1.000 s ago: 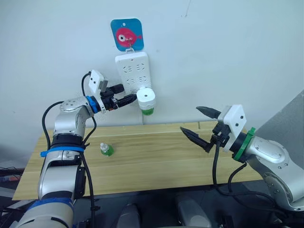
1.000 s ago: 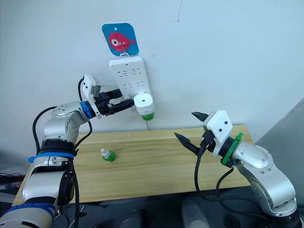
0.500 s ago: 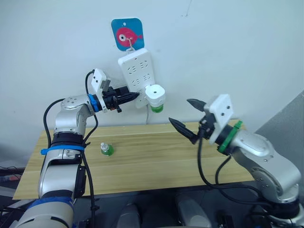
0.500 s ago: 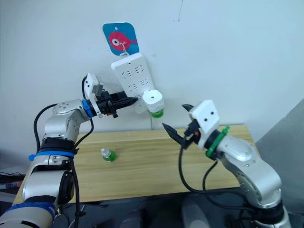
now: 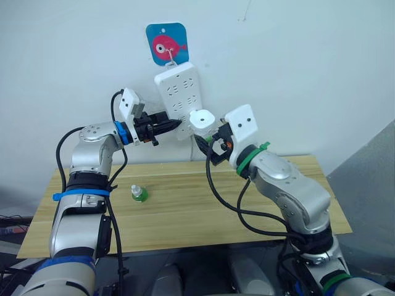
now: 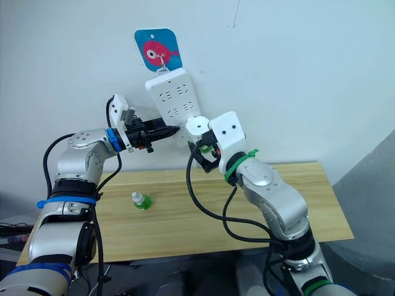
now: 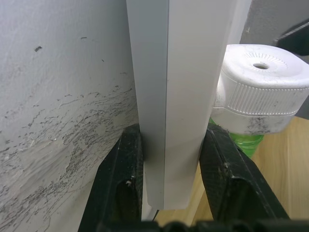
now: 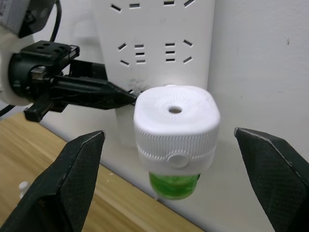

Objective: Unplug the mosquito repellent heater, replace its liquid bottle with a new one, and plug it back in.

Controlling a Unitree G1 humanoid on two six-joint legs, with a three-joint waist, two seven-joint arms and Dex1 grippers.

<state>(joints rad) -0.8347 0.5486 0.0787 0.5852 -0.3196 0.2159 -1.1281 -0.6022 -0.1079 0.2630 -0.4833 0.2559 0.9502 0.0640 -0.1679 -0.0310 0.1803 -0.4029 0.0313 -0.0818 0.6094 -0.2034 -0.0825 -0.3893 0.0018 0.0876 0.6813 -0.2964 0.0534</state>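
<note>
Heater (image 8: 175, 130) plugged into the strip (image 5: 179, 98), centred between the spread right gripper (image 8: 169, 169) fingers, untouched. Strip's left edge is pinched by the left gripper (image 7: 169, 179).

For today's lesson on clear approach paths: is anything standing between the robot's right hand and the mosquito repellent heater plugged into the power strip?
Nothing visible does. The right hand is open, a finger on each side of the mosquito repellent heater, with clear gaps. The left hand clamps the edge of the power strip beside it, off that path.
</note>
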